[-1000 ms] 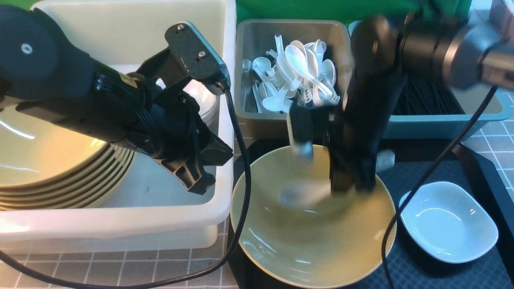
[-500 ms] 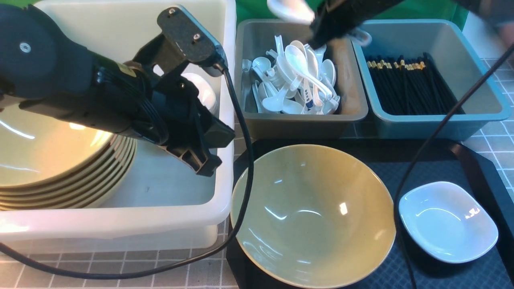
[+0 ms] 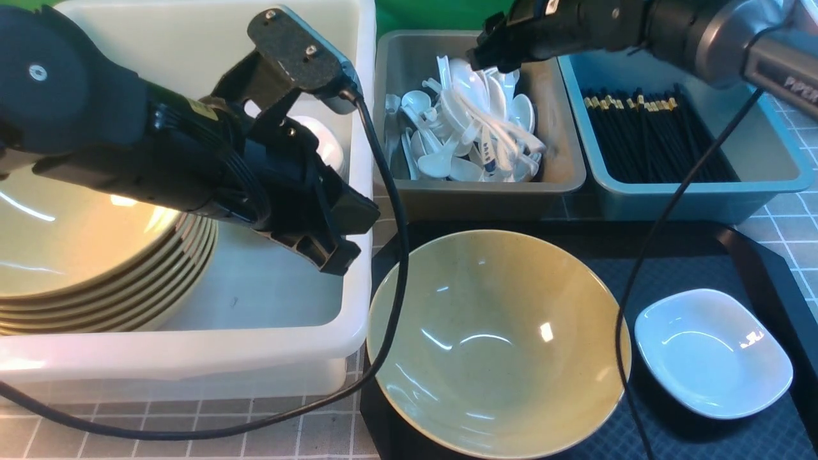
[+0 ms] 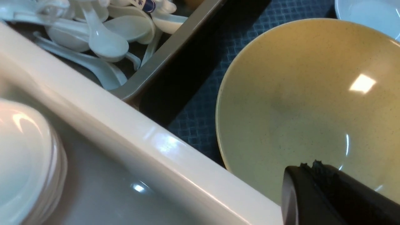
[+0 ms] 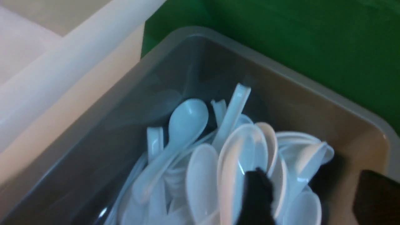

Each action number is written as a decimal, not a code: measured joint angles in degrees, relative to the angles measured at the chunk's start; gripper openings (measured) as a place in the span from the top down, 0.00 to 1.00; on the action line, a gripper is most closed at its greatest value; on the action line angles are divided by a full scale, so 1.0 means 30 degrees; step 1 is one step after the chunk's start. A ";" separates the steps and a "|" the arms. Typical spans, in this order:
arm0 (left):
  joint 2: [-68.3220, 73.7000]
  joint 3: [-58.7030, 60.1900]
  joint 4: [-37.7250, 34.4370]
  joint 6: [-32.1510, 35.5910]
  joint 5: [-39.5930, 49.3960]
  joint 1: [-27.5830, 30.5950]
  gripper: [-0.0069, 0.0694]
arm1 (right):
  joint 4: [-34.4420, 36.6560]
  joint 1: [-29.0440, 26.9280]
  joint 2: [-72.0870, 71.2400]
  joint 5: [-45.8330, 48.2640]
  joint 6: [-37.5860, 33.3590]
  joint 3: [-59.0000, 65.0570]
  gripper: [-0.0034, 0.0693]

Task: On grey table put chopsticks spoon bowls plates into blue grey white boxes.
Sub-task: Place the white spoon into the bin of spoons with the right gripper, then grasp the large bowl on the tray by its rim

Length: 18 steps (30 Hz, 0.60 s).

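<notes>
Your right arm reaches over the grey box (image 3: pixel 562 176), which sits at the back of the counter (image 3: pixel 192 425) between the white box (image 3: pixel 192 358) and the blue box (image 3: pixel 703 198). The right fingers (image 5: pixel 257 193) stand wide apart with nothing between them, just above the heap (image 3: pixel 447 134) of white spoons. One spoon (image 3: pixel 511 137) lies blurred across the top of that heap, inside the grey box and clear of the fingers. The spoon step looks finished.

Your left fingers (image 4: pixel 315 181) are pressed together and hold nothing. They hang over the right-hand edge of the white box, which holds stacked bowls (image 3: pixel 96 255) and stacked plates (image 3: pixel 323 150). The chopsticks (image 3: pixel 652 134) lie in the blue box.

Two things are not yet boxed. A bowl (image 3: pixel 498 345) and a plate (image 3: pixel 712 351) sit apart on the black tray (image 3: pixel 703 255) at the front, both empty.

Either one is probably next, and both seem bound for the white box. The left fingers are nearest the bowl but must open first, then straddle its rim. The glaze looks slippery, so close firmly. Lift your right arm clear of the grey box before it travels. Mind the cable (image 3: pixel 639 268) hanging between bowl and plate.
</notes>
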 joint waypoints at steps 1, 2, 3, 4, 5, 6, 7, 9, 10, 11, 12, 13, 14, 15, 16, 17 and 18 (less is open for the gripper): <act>0.0000 0.0000 0.0000 -0.0259 0.0000 0.0000 0.92 | 0.0000 0.0000 -0.0178 0.1173 0.0000 -0.0330 0.32; 0.0000 -0.0072 0.0000 -0.0455 0.0072 0.0000 0.92 | 0.0000 0.0000 -0.0405 0.2196 0.0000 -0.0562 0.31; 0.0022 -0.0240 0.0064 -0.0746 0.0290 0.0000 0.92 | 0.0000 0.0000 -0.0786 0.3608 0.0000 -0.1080 0.28; 0.0114 -0.0554 0.0084 -0.0899 0.0652 0.0000 0.92 | -0.0017 0.0000 -0.1226 0.5666 -0.0039 -0.1668 0.28; 0.0243 -0.1012 0.0105 -0.1097 0.1143 0.0000 0.91 | -0.0012 0.0000 -0.1724 0.7402 -0.0305 -0.2265 0.28; 0.0421 -0.1580 0.0127 -0.1248 0.1750 0.0000 0.91 | -0.0012 0.0000 -0.2157 0.8812 -0.0681 -0.2743 0.28; 0.0642 -0.2222 0.0131 -0.1328 0.2430 0.0000 0.90 | -0.0012 0.0000 -0.2619 1.0159 -0.1144 -0.3166 0.30; 0.1237 -0.3596 0.0151 -0.1351 0.3701 0.0000 0.87 | -0.0012 0.0000 -0.3552 1.2881 -0.2111 -0.3781 0.35; 0.1607 -0.4272 0.0151 -0.1351 0.4211 0.0000 0.85 | -0.0012 0.0000 -0.3921 1.3988 -0.2563 -0.3912 0.38; 0.2019 -0.4926 0.0173 -0.1326 0.4668 0.0000 0.82 | -0.0012 0.0000 -0.4358 1.5222 -0.2928 -0.3975 0.42; 0.2448 -0.5564 0.0247 -0.1266 0.5042 -0.0046 0.79 | -0.0009 0.0000 -0.4893 1.5405 -0.3030 -0.3801 0.47; 0.2903 -0.6186 0.0428 -0.1218 0.5278 -0.0203 0.76 | -0.0010 0.0000 -0.5232 1.5406 -0.3030 -0.3587 0.50; 0.3386 -0.6779 0.0737 -0.1204 0.5527 -0.0428 0.72 | -0.0036 0.0000 -0.5798 1.5406 -0.3030 -0.2991 0.56; 0.3877 -0.7364 0.1216 -0.1204 0.5703 -0.0744 0.67 | -0.0036 0.0000 -0.6187 1.5406 -0.3053 -0.2482 0.60; 0.4273 -0.7933 0.1662 -0.1204 0.5820 -0.1169 0.63 | -0.0055 0.0000 -0.6715 1.5406 -0.3053 -0.1727 0.65; 0.4681 -0.8262 0.2145 -0.1223 0.5936 -0.1459 0.59 | -0.0055 0.0000 -0.7156 1.5406 -0.3070 -0.1030 0.68; 0.4993 -0.8675 0.2534 -0.1310 0.6032 -0.1861 0.56 | -0.0055 0.0000 -0.7502 1.5406 -0.3070 -0.0462 0.70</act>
